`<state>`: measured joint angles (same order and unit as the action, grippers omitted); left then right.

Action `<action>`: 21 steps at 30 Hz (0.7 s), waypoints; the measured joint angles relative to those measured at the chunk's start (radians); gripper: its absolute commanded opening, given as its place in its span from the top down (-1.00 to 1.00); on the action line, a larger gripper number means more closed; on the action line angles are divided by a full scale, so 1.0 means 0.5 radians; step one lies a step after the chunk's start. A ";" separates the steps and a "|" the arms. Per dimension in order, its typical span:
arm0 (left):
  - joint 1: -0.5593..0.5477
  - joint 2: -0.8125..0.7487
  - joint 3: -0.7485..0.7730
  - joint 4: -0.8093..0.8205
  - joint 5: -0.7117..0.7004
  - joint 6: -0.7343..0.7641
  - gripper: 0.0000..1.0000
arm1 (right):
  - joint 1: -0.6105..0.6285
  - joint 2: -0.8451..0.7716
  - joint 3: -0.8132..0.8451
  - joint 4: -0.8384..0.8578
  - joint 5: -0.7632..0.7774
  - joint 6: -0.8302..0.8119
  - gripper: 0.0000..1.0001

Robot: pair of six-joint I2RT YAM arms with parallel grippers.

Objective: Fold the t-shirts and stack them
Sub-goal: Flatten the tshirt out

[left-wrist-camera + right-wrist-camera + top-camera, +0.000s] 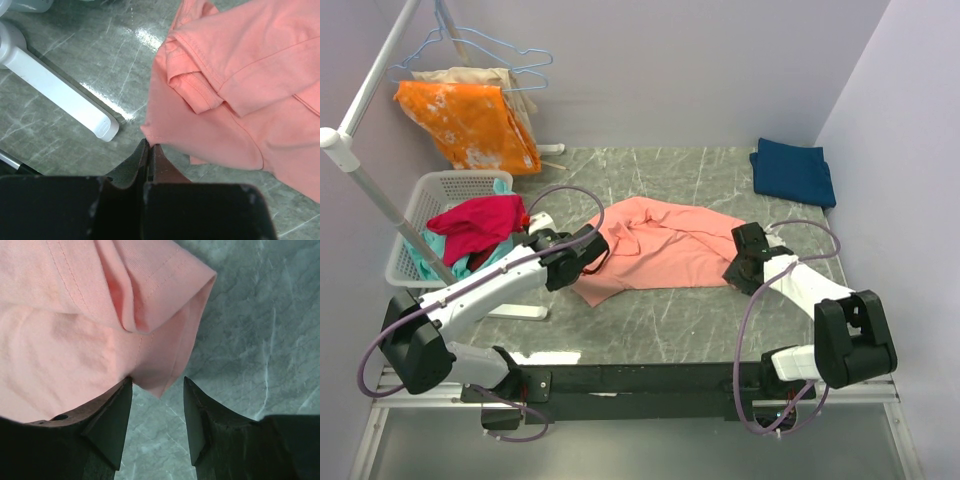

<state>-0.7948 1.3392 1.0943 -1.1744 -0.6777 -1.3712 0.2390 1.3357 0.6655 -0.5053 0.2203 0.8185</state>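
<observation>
The salmon-pink t-shirt (660,250) lies crumpled in the middle of the table. My left gripper (588,252) sits at its left edge. In the left wrist view, that gripper (150,146) is shut, with a corner of the shirt's hem (240,75) pinched at the jaw tips. My right gripper (745,262) is at the shirt's right end. Seen from the right wrist, it (157,382) is open, and a sleeve corner of the pink shirt (75,330) hangs down between the fingertips, touching the left finger (117,405). The dark navy t-shirt (793,172) lies folded at the back right.
A white basket (425,200) at the left holds a magenta-red garment (478,225) and a teal cloth. An orange white-blotched cloth (470,125) hangs on a rack at the back left. The rack's white foot (60,95) lies on the table close to my left gripper.
</observation>
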 measured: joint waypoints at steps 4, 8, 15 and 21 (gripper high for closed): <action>0.012 0.000 0.000 0.016 0.001 0.021 0.98 | 0.000 0.027 0.004 0.016 0.015 0.001 -0.01; 0.026 0.000 0.000 0.026 0.005 0.049 0.98 | 0.000 0.073 0.009 0.034 0.042 0.003 0.42; 0.050 0.000 0.000 0.038 0.018 0.059 0.98 | 0.000 0.124 0.044 0.043 0.056 0.014 0.70; 0.057 -0.001 -0.001 0.038 0.022 0.058 0.98 | 0.000 0.096 0.077 -0.027 0.091 0.015 0.50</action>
<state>-0.7662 1.3388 1.0939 -1.1553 -0.6666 -1.3422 0.2390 1.3838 0.7040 -0.5190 0.2657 0.8261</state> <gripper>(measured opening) 0.023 0.192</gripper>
